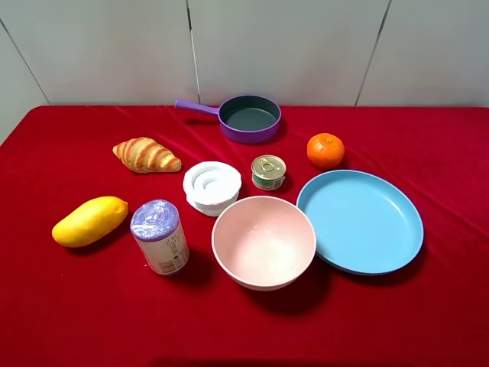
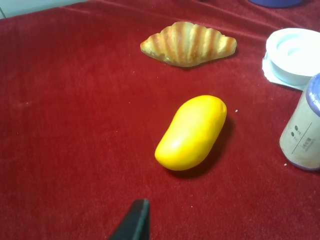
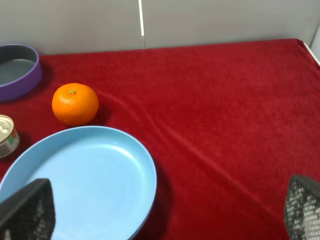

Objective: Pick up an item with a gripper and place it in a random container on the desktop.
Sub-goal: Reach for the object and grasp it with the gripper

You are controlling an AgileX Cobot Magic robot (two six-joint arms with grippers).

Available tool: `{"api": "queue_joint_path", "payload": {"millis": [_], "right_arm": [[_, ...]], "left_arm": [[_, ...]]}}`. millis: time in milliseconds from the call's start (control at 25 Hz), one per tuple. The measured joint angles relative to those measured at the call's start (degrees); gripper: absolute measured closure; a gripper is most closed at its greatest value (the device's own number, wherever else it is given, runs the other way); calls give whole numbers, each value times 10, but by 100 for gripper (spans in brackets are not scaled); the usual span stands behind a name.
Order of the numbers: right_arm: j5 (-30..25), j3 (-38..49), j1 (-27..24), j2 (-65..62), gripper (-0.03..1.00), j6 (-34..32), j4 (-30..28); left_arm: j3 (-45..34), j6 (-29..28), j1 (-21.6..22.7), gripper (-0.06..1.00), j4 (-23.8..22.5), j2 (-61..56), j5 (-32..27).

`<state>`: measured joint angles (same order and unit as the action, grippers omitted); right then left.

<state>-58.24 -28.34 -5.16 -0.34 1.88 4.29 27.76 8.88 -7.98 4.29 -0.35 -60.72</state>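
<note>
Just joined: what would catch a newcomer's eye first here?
The bright red cloth covers the whole table. At front right a big blue plate lies beside a pink bowl, and a yellow mango stands out at the left. The purple pan sits empty at the back.

Behind your table [image 1: 61, 313] stands a pale grey-white wall [image 1: 283, 46] of flat panels, split by thin dark seams [image 1: 192, 53] that lean slightly in the high view. A bright red cloth [image 1: 435, 130] with a velvety nap covers the table right up to the wall. In the right wrist view you can see soft creases [image 3: 165, 135] running across the cloth. The light is even and comes from above, so you get only short, soft shadows on the red surface.
</note>
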Motion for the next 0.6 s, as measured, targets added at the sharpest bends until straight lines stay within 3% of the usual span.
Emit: {"api": "queue_joint_path", "payload": {"millis": [600], "right_arm": [[0,0,0,0,27,-2,0]], "left_arm": [[0,0,0,-4,0,0,0]]}}
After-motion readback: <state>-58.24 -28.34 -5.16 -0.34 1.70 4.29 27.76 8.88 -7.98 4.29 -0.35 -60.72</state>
